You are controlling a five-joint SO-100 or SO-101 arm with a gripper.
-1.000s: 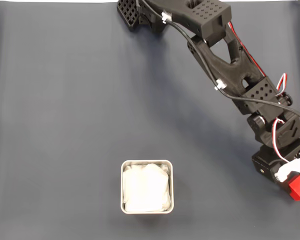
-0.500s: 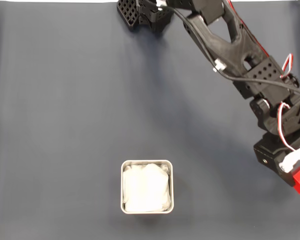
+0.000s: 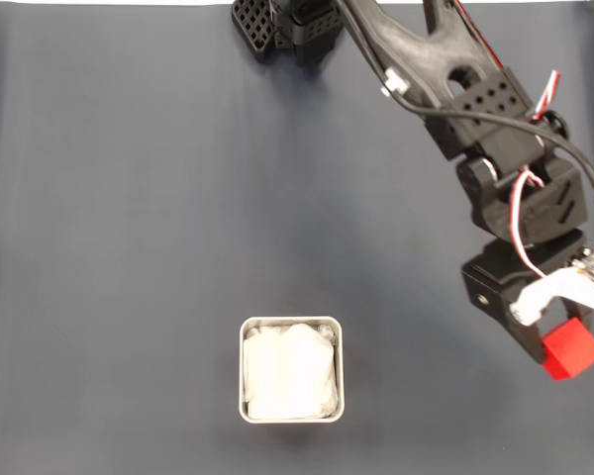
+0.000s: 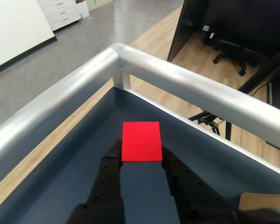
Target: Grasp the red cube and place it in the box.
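Pincer [image 3: 564, 341]: pinching the cube [image 3: 573, 348], lifted off the bench.
Box [image 3: 291, 324]: well left of the cube in the fixed view, open.

black perforated arm [image 3: 495, 129], red-white wires, black cable.

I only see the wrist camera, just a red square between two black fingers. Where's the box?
Observer: The box sits on the dark mat, left of the gripper in the fixed view.
Operator: Is something in it?
Observer: White paper lining, nothing else.
Operator: Is my red cube close to it?
Observer: No, it's near the right edge of the fixed view, with bare mat between them.
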